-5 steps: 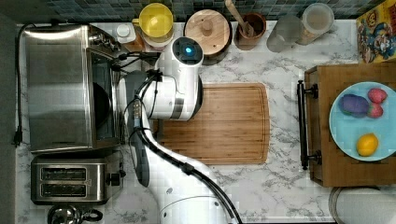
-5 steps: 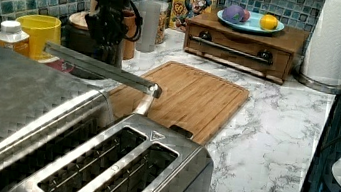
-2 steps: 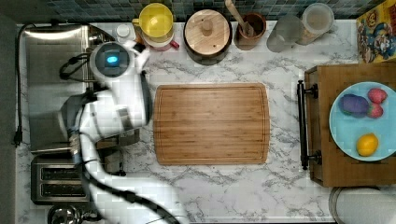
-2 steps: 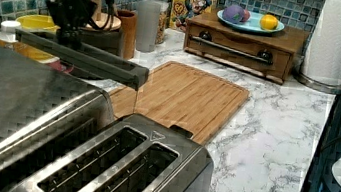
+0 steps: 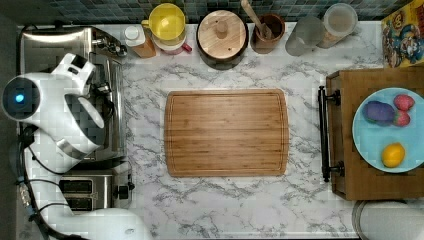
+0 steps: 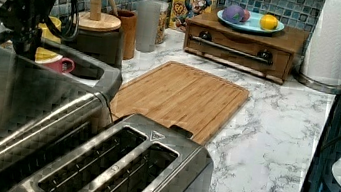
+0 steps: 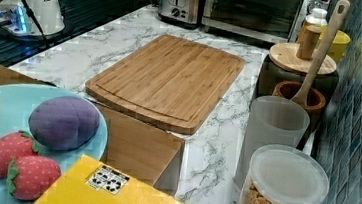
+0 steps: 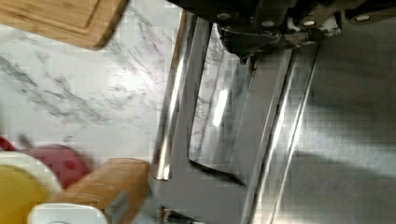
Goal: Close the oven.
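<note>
The steel oven [image 5: 55,40] stands at the top view's left edge. Its glass door [image 7: 251,8] stands upright or nearly so against the front. I cannot tell whether a small gap remains. The bar handle [image 8: 180,93] runs along the door's top edge, level with the oven roof [image 8: 345,140]. My gripper [image 8: 261,39] hangs just above the front edge of the roof, behind the handle. In the left view my gripper [image 6: 25,40] reaches down onto the far end of the oven [image 6: 16,99]. My white arm [image 5: 55,115] covers the oven's middle.
A two-slot toaster [image 5: 85,192] sits beside the oven. A bamboo cutting board [image 5: 226,132] lies mid-counter. Jars, a yellow cup [image 5: 167,22] and a utensil pot [image 5: 265,27] line the back wall. A wooden drawer box [image 5: 370,135] carries a plate of toy fruit.
The arm swept toward the top view's left, over the oven. The door, which stood partly open at a slant, swung up to its upright position.
</note>
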